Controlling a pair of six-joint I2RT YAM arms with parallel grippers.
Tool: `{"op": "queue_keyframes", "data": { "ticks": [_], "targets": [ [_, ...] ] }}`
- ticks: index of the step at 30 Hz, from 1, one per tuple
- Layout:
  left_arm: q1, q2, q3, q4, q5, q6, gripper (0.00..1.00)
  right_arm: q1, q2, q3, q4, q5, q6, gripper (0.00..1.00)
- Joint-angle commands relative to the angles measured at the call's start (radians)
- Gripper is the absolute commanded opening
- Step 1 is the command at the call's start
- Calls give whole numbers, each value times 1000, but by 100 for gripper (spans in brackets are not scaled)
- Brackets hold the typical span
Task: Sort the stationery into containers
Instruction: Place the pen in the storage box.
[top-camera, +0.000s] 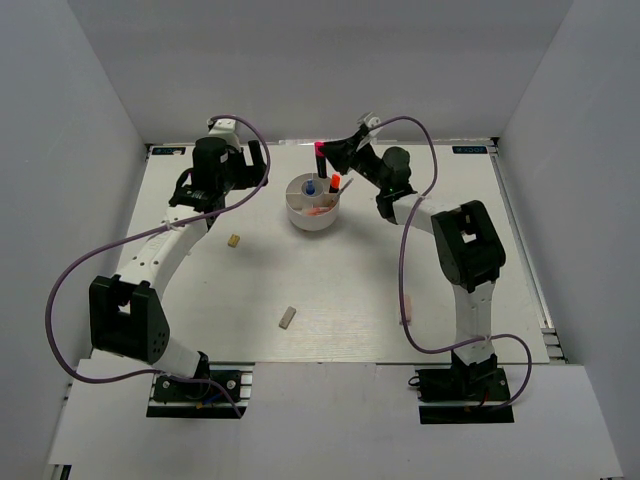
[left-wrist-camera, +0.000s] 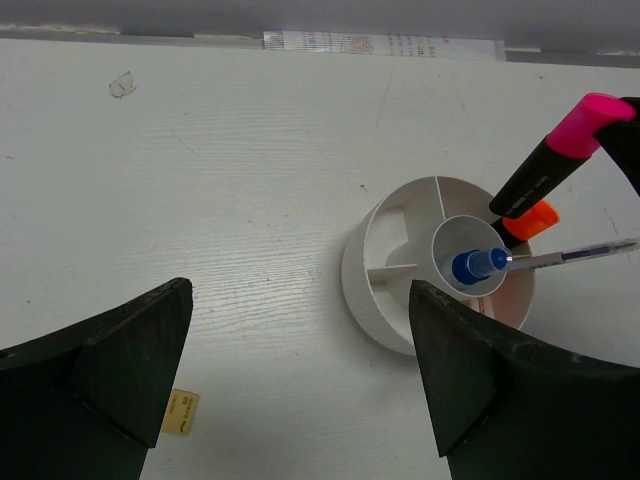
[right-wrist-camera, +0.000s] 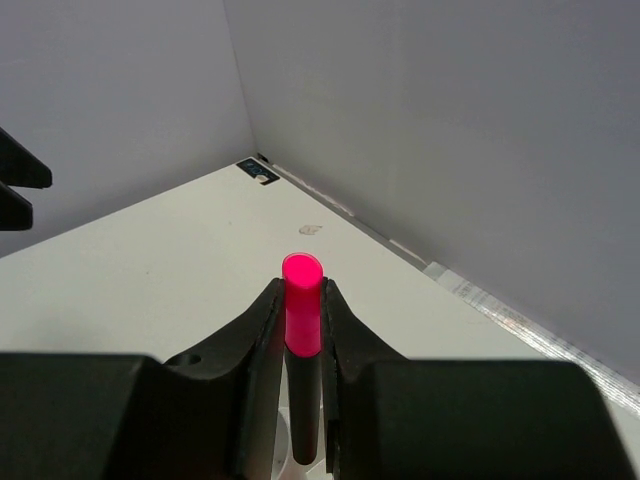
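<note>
My right gripper (top-camera: 325, 155) is shut on a black highlighter with a pink cap (top-camera: 319, 152) and holds it upright above the far rim of the round white tub (top-camera: 313, 222). The right wrist view shows its jaws clamped on the pink cap (right-wrist-camera: 302, 320). In the tub stand an orange-capped highlighter (top-camera: 334, 182) and a blue-capped bottle (top-camera: 309, 187); the left wrist view also shows a thin grey pen (left-wrist-camera: 570, 257) in it. My left gripper (top-camera: 222, 178) is open and empty, above the table left of the tub (left-wrist-camera: 375, 300).
A small beige eraser (top-camera: 234, 240) lies left of the tub, also in the left wrist view (left-wrist-camera: 180, 412). A grey-beige eraser (top-camera: 287, 317) lies mid-table towards the front. A thin pink item (top-camera: 406, 308) lies by the right arm. White walls enclose the table.
</note>
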Motion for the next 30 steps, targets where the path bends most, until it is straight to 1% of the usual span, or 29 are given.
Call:
{"op": "queue_keyframes", "data": {
  "ticks": [1, 16, 18, 23, 25, 26, 27, 29, 30],
  "targets": [
    [7, -26, 11, -7, 13, 2, 98, 3, 10, 25, 61, 45, -56, 0],
    [7, -21, 7, -10, 8, 7, 98, 3, 24, 5, 35, 33, -34, 0],
    [7, -25, 5, -12, 3, 7, 98, 0, 32, 7, 31, 36, -36, 10],
    [16, -18, 13, -23, 8, -7, 98, 3, 37, 5, 33, 30, -34, 16],
    [16, -17, 10, -27, 8, -12, 98, 0, 37, 4, 31, 27, -31, 21],
    [25, -17, 11, -27, 4, -15, 98, 0, 37, 5, 30, 29, -31, 33],
    [25, -17, 10, -29, -1, -16, 98, 3, 37, 5, 30, 30, -25, 41],
    [34, -20, 7, -32, -6, -16, 98, 3, 34, 5, 30, 33, -13, 48],
    [34, -18, 7, -36, -9, -15, 98, 3, 29, 5, 30, 35, -10, 49]
  ]
}}
